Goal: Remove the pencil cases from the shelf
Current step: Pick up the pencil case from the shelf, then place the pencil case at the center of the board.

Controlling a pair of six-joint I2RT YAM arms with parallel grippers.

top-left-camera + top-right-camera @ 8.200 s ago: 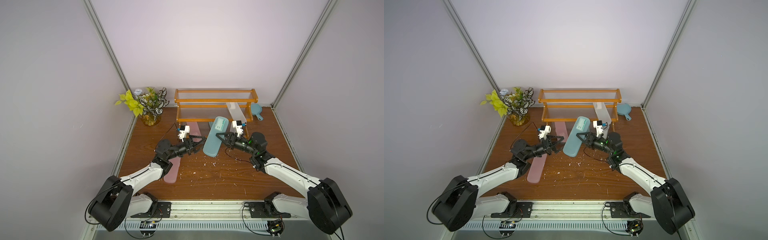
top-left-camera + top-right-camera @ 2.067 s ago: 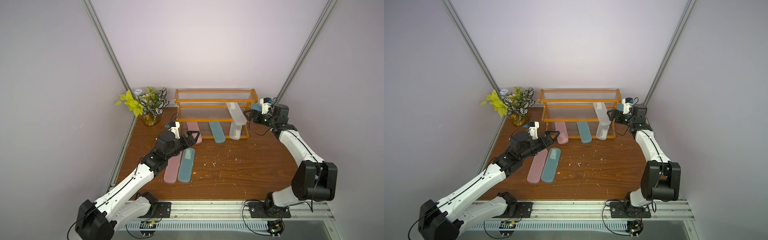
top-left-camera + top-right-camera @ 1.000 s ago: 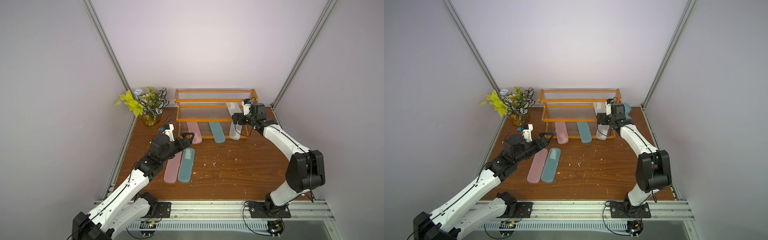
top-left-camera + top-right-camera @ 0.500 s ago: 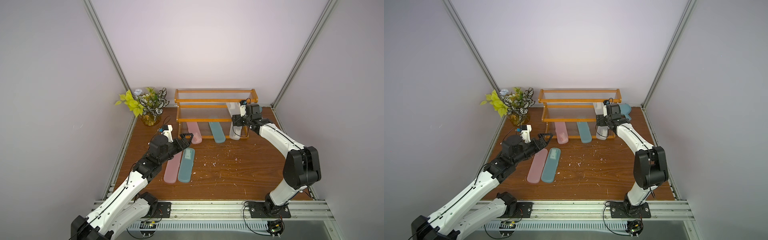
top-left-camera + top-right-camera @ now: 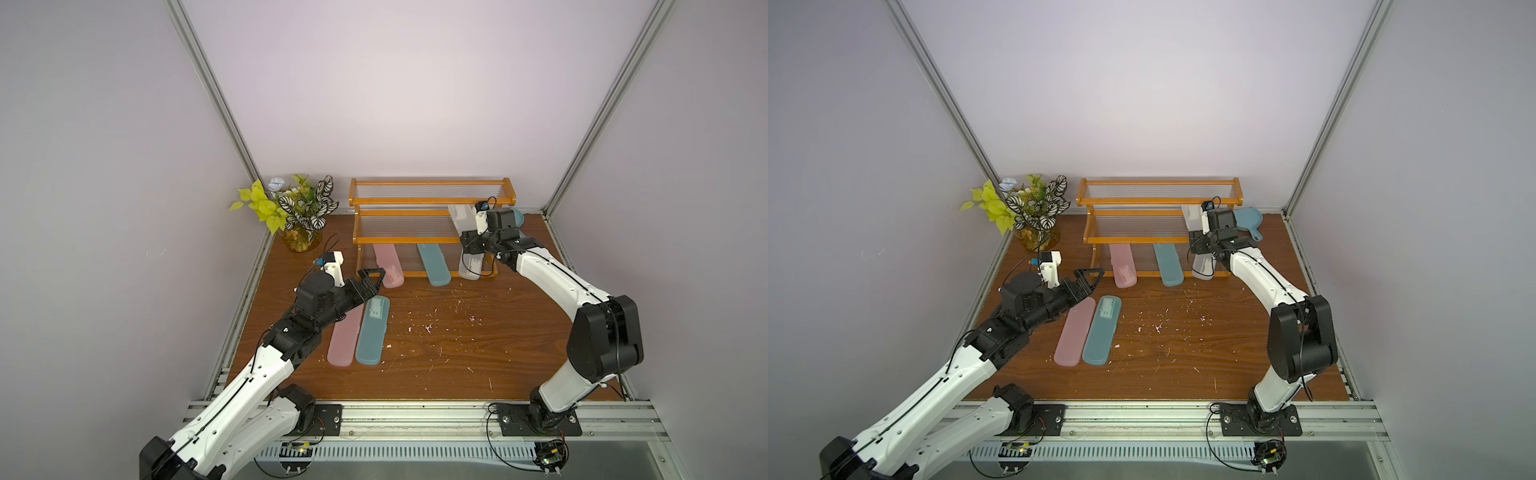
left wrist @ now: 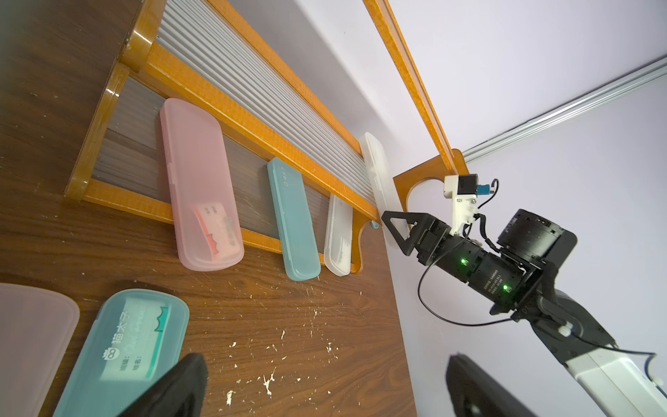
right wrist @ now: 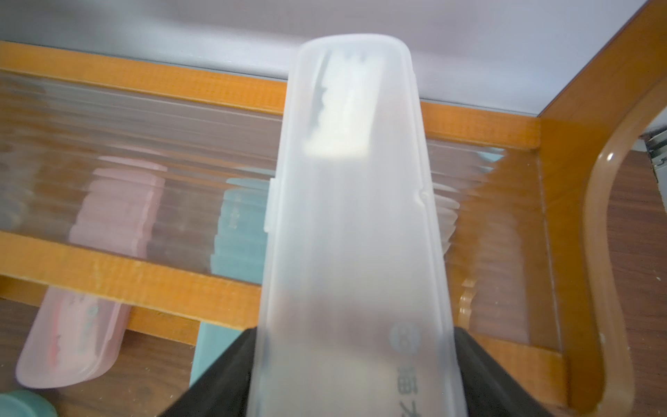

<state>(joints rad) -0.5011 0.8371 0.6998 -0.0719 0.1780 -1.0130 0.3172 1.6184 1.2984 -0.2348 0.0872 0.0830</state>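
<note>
Moved from beside the shelf (image 5: 399, 240), the right gripper (image 7: 353, 343) is clamped across the frosted clear case (image 5: 458, 212) propped there, right of centre, while the left gripper (image 5: 368, 282) is held open. Light, slick, stiff plastic is judged best pinched across its width.

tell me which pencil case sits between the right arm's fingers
The frosted clear case leaning on the middle tier of the shelf; the right fingers flank its lower end. The other clear case lies lower, on the bottom tier.
</note>
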